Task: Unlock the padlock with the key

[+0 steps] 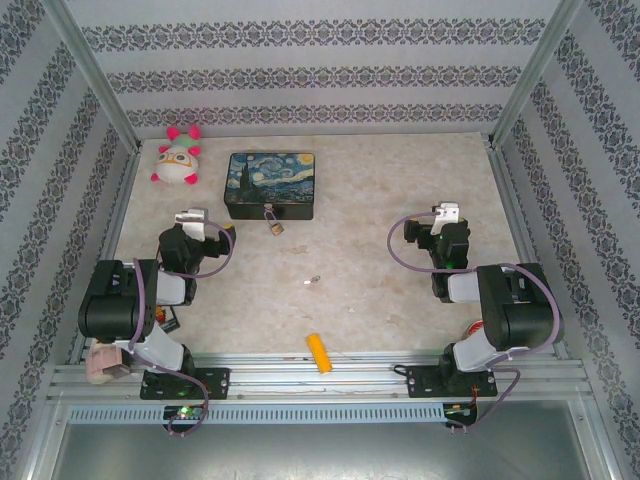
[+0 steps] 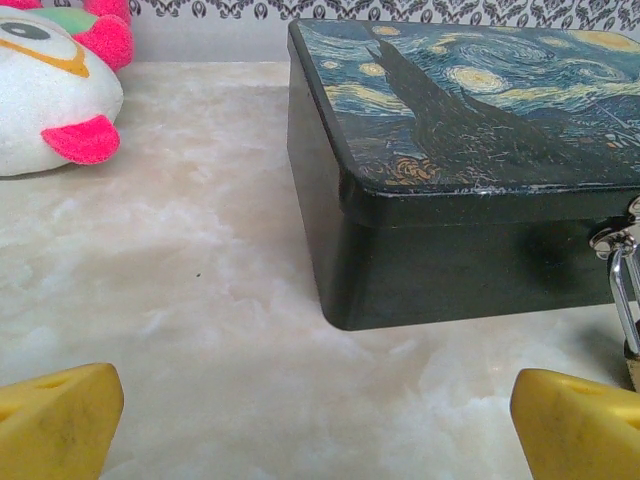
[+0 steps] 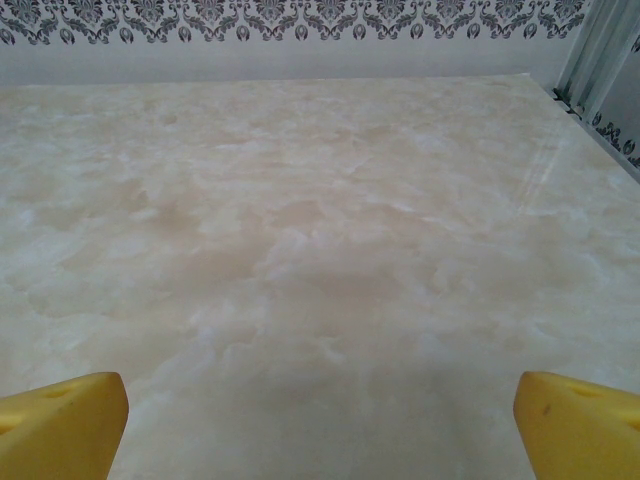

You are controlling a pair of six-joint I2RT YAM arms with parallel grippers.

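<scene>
On the pale marble table (image 1: 400, 300), seen from above, the small brass padlock (image 1: 275, 227) is hanging at the front of the dark painted tin box (image 1: 270, 183), on the side facing the arms. The tiny silver key (image 1: 312, 282) is lying further out from the box front, between the two arms. It is too small to tell which way it is pointing. The left gripper (image 1: 212, 226) is sitting just beside the box's front left corner, so it is looking nearer to both than the right gripper (image 1: 446, 213), which is hovering well off to the box's right.

From the left wrist, the yellow fingers (image 2: 55, 425) are standing wide apart, holding nothing, and the padlock (image 2: 628, 310) is peeking in on the right, at the box's front wall.

From the right wrist, its yellow fingers (image 3: 60, 425) are spread wide too, pointing at bare table.
</scene>
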